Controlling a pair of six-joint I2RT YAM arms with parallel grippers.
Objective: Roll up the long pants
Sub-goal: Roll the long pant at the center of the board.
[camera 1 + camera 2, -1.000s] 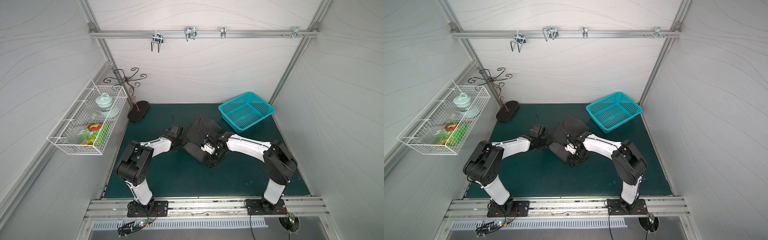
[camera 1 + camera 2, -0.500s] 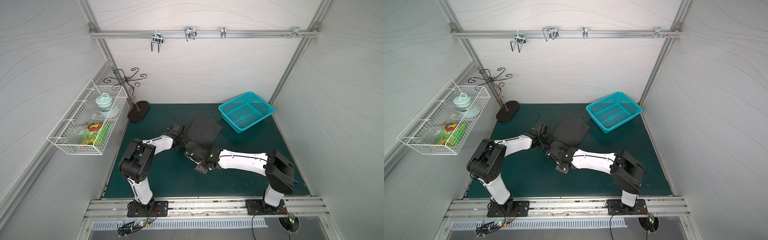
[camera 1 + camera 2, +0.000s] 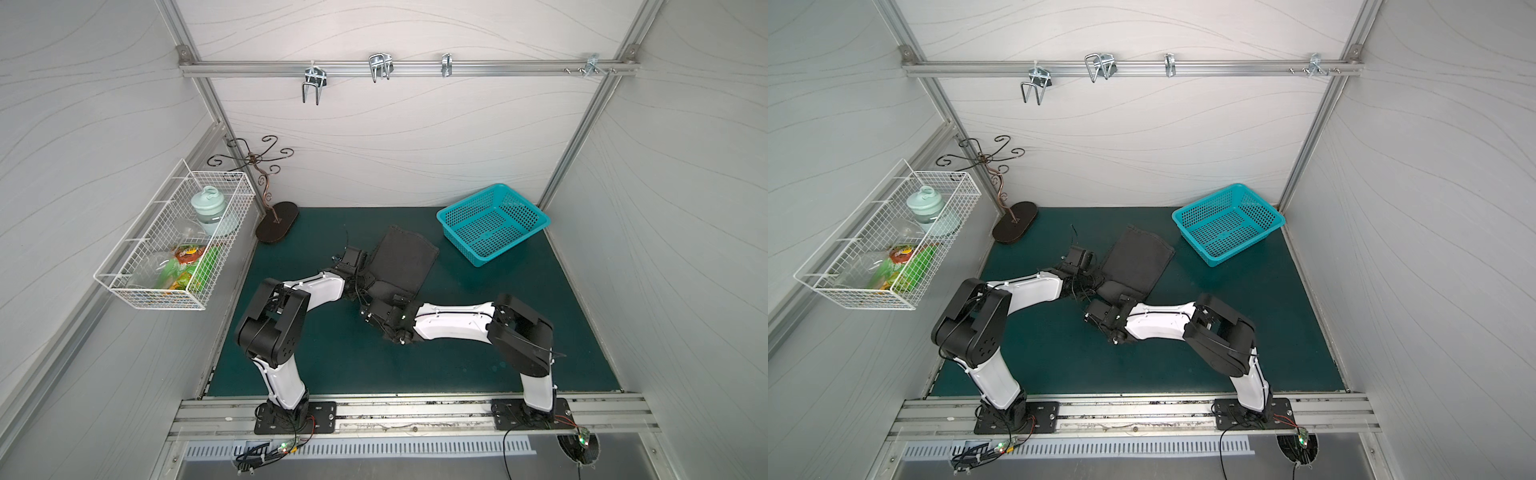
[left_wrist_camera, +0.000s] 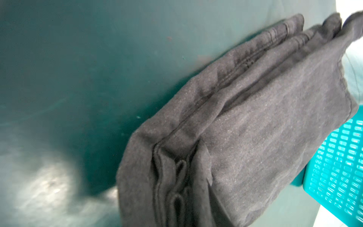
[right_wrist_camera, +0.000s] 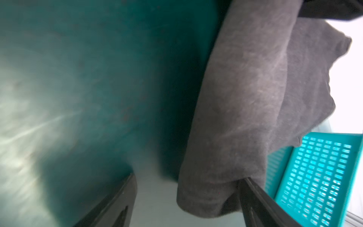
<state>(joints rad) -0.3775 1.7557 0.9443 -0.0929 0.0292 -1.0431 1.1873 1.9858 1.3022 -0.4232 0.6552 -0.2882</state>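
Two right gripper (image 5: 189, 176) fingers stand wide apart astride the long pants (image 3: 401, 259) at their folded end, clamping nothing. The left gripper (image 3: 365, 279) meets their left edge, but its jaws cannot be made out. The pants lie folded at centre frame, near the teal basket (image 3: 456, 240).

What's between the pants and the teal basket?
Nothing. Only a bare strip of green mat separates the pants from the basket. It shows in both top views.

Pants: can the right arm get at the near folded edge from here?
Probably yes: the right gripper stands open with the edge of the pants between its jaws, nothing blocking.
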